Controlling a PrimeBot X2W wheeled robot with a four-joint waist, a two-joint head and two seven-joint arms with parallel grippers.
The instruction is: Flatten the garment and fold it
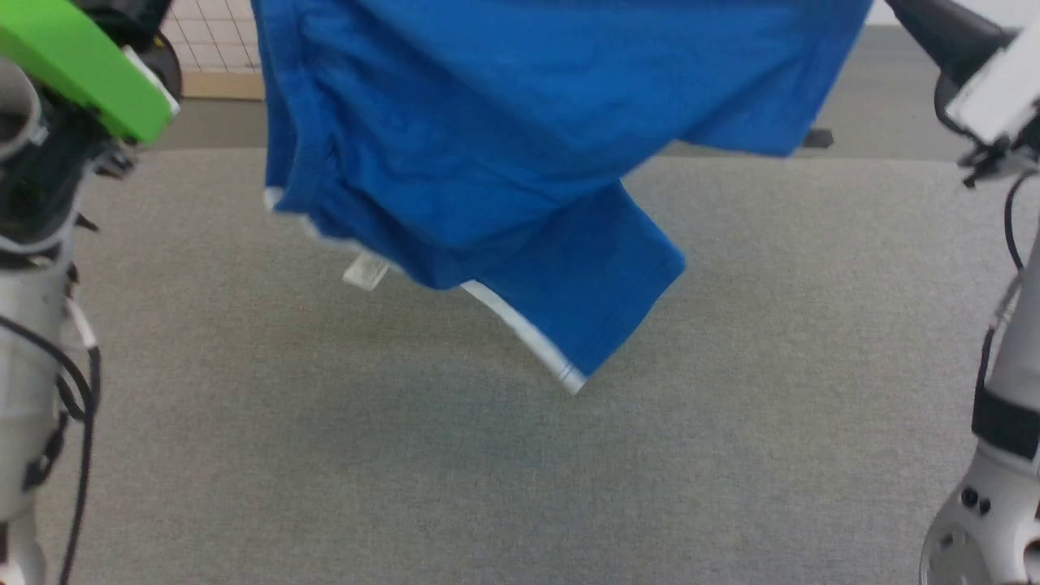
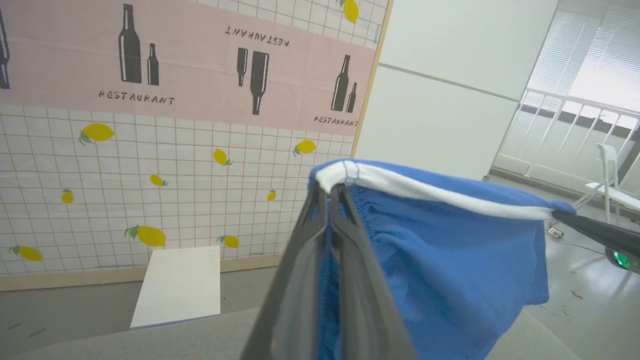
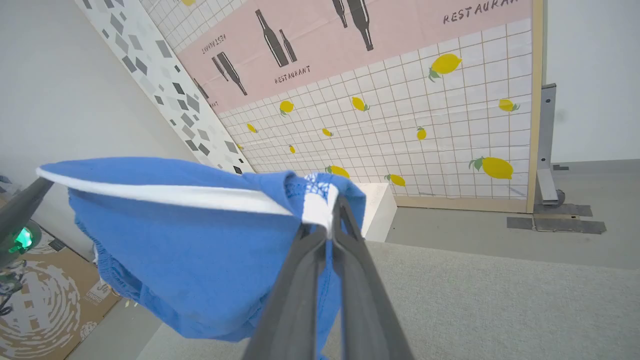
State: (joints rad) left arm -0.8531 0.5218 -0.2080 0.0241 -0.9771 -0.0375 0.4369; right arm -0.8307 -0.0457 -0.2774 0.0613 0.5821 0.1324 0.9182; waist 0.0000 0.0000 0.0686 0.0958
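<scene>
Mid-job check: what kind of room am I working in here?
Probably a test lab with a staged set, not a real restaurant: the RESTAURANT backdrop is a framed printed panel, beside a plain white wall and a grey table.

- garment [image 1: 504,138]: bright blue soft shorts with white edge bands; a small white label [image 1: 366,270] dangles from the underside.
- State: lifted, not flat. It hangs in loose, sagging folds over the grey worktop [image 1: 520,471].
- Top edge: the white band is pulled taut in a near-straight line between two pinched corners. The left hand [image 2: 330,192] is clamped on one end, the right hand [image 3: 332,210] on the other.
- Gathered blue fabric sits just under the band by the left hand.
- Lowest part: one leg droops near centre, corner pointing down, with a white hem band [image 1: 528,333] running slantwise along its edge.
</scene>
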